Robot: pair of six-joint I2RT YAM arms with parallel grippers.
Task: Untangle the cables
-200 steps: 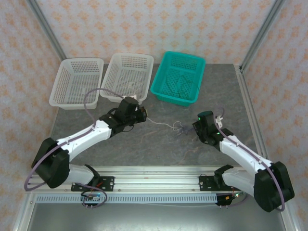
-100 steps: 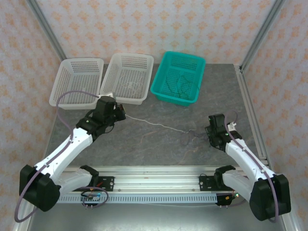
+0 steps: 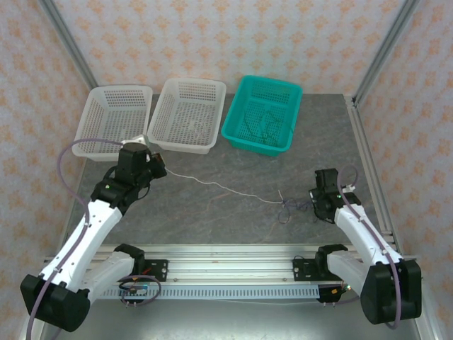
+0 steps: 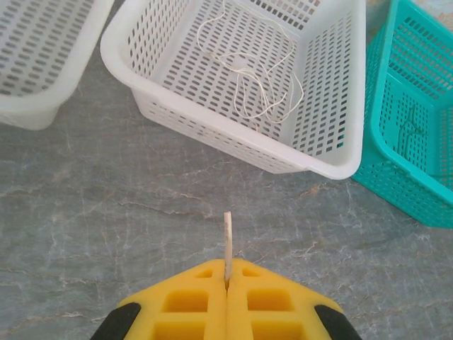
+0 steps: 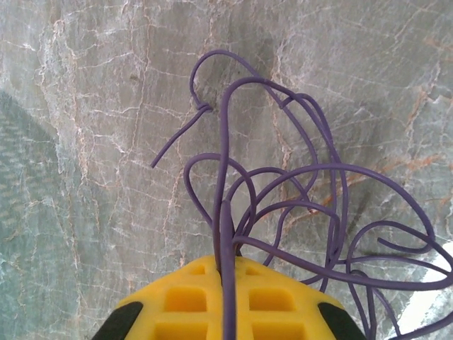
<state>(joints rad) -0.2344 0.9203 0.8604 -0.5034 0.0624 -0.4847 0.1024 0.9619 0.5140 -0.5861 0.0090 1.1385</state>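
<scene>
My left gripper [image 3: 160,168] is shut on the end of a thin white cable [image 3: 219,186], whose short stub [image 4: 227,237] sticks out past the closed yellow fingertips [image 4: 205,283]. That cable runs in a gentle curve across the table to a purple cable tangle [image 3: 289,207]. My right gripper [image 3: 313,201] is shut on a strand of the purple cable [image 5: 283,184], which loops out over the marbled table in front of its jaws. More green cables [image 3: 260,126] lie in the teal basket [image 3: 233,131].
Two white baskets stand at the back left: the left one [image 3: 90,138] and the middle one [image 3: 205,145], which holds a loose white cable [image 4: 248,78]. The teal basket [image 4: 414,177] stands to its right. A metal rail [image 3: 226,255] borders the near edge.
Both arms have pulled apart: the left gripper moved left and up, the right gripper right and nearer. The white cable is now stretched long between them.
</scene>
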